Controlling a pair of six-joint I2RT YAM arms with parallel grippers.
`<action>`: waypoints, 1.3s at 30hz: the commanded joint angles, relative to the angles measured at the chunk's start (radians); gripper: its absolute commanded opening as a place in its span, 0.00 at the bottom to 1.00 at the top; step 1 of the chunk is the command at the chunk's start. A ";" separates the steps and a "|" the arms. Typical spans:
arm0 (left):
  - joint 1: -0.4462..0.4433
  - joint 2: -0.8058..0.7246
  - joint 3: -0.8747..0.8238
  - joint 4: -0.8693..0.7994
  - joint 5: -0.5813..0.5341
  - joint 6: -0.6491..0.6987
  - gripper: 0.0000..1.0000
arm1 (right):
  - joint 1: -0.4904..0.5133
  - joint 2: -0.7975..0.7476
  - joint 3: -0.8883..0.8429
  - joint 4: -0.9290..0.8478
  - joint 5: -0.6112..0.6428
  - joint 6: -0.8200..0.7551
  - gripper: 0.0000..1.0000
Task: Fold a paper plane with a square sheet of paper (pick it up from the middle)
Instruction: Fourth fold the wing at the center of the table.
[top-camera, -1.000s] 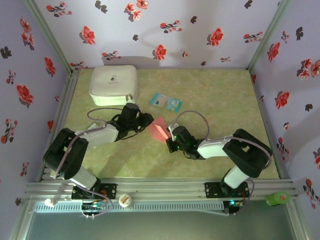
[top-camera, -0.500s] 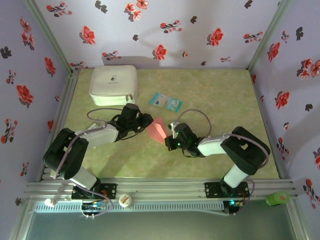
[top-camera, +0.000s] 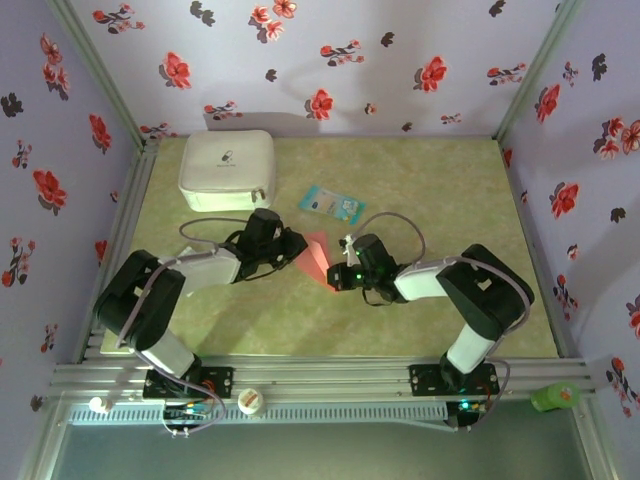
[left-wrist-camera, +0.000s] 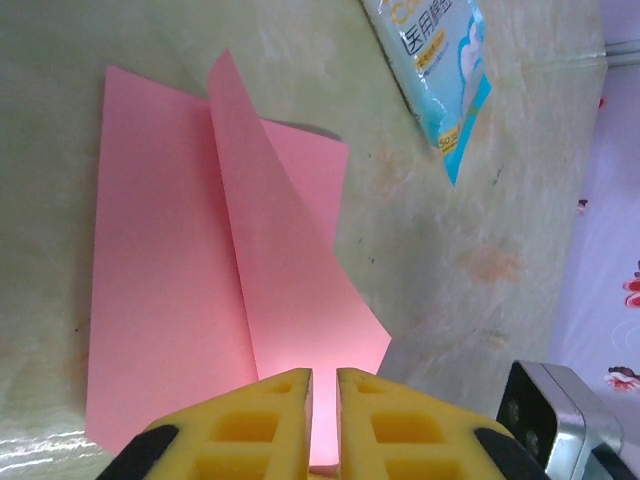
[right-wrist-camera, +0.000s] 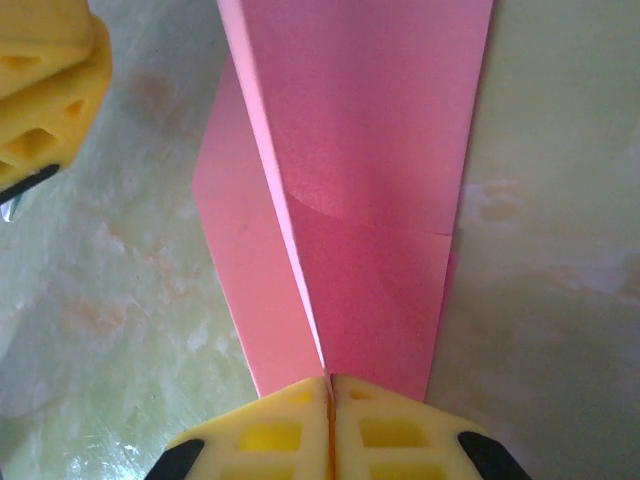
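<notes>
The square sheet of paper (top-camera: 316, 256), salmon-pink and partly folded, lies on the table between my two grippers. In the left wrist view the paper (left-wrist-camera: 170, 250) lies flat with one flap (left-wrist-camera: 290, 270) standing up. My left gripper (left-wrist-camera: 323, 378) (top-camera: 296, 244) sits at that flap's near edge, with a narrow gap between its yellow fingers and pink showing through it. My right gripper (right-wrist-camera: 328, 380) (top-camera: 336, 274) is shut on the raised centre crease of the paper (right-wrist-camera: 380, 150) at the opposite end. No finished paper plane is in view.
A light-blue printed packet (top-camera: 331, 204) (left-wrist-camera: 435, 70) lies just beyond the paper. A white case (top-camera: 228, 170) stands at the back left. Floral walls enclose the green table (top-camera: 430, 190) on three sides. A left finger (right-wrist-camera: 45, 90) shows at the right wrist view's corner.
My left jaws have narrowed around the flap. The right gripper has slid left toward the paper, its arm swinging in, while staying shut on the crease.
</notes>
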 joint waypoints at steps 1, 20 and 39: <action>0.002 0.027 0.001 0.044 0.030 0.012 0.14 | -0.014 0.016 0.010 0.004 -0.046 0.050 0.09; -0.025 0.105 0.037 0.098 0.074 0.021 0.09 | -0.028 0.012 -0.065 0.093 -0.022 0.157 0.08; -0.043 0.214 0.099 0.183 0.130 0.016 0.08 | -0.066 0.048 -0.047 0.067 -0.092 0.213 0.07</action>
